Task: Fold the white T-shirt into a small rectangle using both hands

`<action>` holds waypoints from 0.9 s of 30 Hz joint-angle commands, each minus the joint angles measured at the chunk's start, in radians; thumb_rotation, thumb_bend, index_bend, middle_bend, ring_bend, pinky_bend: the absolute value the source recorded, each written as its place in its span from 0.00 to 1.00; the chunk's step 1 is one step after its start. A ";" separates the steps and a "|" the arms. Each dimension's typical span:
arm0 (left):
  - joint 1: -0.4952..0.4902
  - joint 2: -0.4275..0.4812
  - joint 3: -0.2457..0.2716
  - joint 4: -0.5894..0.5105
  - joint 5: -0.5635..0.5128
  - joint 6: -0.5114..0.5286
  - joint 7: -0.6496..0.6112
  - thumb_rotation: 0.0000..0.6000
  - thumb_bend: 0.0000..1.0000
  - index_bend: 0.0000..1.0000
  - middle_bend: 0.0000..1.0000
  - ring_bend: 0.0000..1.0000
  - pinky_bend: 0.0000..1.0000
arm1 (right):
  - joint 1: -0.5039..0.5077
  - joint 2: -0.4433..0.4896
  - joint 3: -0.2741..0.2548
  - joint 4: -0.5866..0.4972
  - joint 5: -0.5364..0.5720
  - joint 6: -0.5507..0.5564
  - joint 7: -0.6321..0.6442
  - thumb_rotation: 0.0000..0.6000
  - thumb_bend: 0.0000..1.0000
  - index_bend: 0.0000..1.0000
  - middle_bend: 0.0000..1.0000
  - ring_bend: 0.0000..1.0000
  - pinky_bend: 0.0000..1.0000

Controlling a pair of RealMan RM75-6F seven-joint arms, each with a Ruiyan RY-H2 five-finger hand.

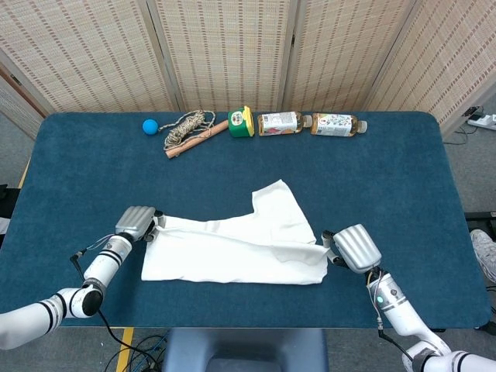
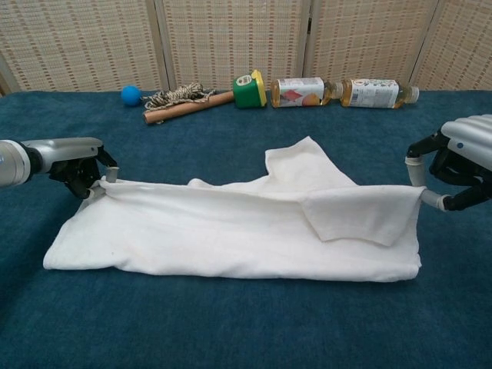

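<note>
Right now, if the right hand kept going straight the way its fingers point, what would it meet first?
The right hand points toward the robot's left, at the white T-shirt, whose edge it seems to already pinch. Going on, it would push into the folded sleeve first; depth is uncertain.

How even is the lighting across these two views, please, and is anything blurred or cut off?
Head view: soft, even light, no glare, everything sharp; the white T-shirt casts hardly any shadow. Chest view: equally sharp, with faint shading in the cloth's folds; the right hand is cropped by the frame edge, and the left hand shows whole.
</note>
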 commanded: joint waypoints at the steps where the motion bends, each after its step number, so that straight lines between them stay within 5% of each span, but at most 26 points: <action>1: -0.003 -0.004 0.004 0.007 -0.010 0.000 0.008 1.00 0.58 0.55 0.89 0.82 0.94 | 0.005 -0.005 0.001 0.003 -0.002 0.000 0.001 1.00 0.60 0.85 0.97 0.96 1.00; 7: -0.001 -0.016 0.010 0.021 -0.035 0.026 0.033 1.00 0.57 0.41 0.88 0.81 0.94 | 0.022 -0.028 0.006 0.016 -0.011 0.003 -0.004 1.00 0.60 0.85 0.97 0.96 1.00; 12: 0.008 0.009 0.019 -0.020 -0.075 0.057 0.076 1.00 0.41 0.10 0.86 0.80 0.94 | 0.043 -0.055 0.017 0.053 -0.021 0.008 -0.014 1.00 0.60 0.85 0.97 0.96 1.00; 15: 0.023 0.038 0.027 -0.070 -0.094 0.087 0.097 1.00 0.37 0.01 0.85 0.79 0.94 | 0.054 -0.070 0.023 0.069 -0.020 0.007 -0.009 1.00 0.60 0.85 0.97 0.96 1.00; 27: 0.055 0.002 0.010 -0.029 -0.090 0.186 0.102 1.00 0.28 0.00 0.84 0.78 0.94 | 0.066 -0.090 0.021 0.094 -0.015 0.016 -0.011 1.00 0.60 0.85 0.97 0.96 1.00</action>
